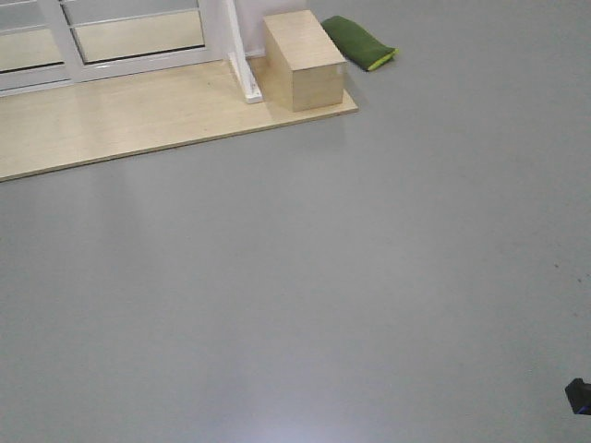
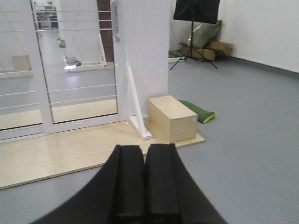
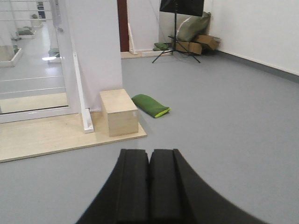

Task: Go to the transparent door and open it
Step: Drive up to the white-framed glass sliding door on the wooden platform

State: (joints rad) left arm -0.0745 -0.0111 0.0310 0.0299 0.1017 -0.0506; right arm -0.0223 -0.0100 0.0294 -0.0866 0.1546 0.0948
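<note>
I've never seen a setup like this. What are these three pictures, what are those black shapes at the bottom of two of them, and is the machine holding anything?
This is a wheeled robot with two arms. One picture comes from a camera facing forward and down at the grey floor. The other two come from cameras on each wrist, so the black shapes are the arms' own grasping parts: the left tool and the right tool. Both are closed, fingers together, holding nothing. Ahead lies a pale wooden platform carrying a wooden box, with a green cushion on the floor beside it. Behind stands the transparent door, a glass panel in a white frame that the robot is meant to open. It is not there yet.
</note>
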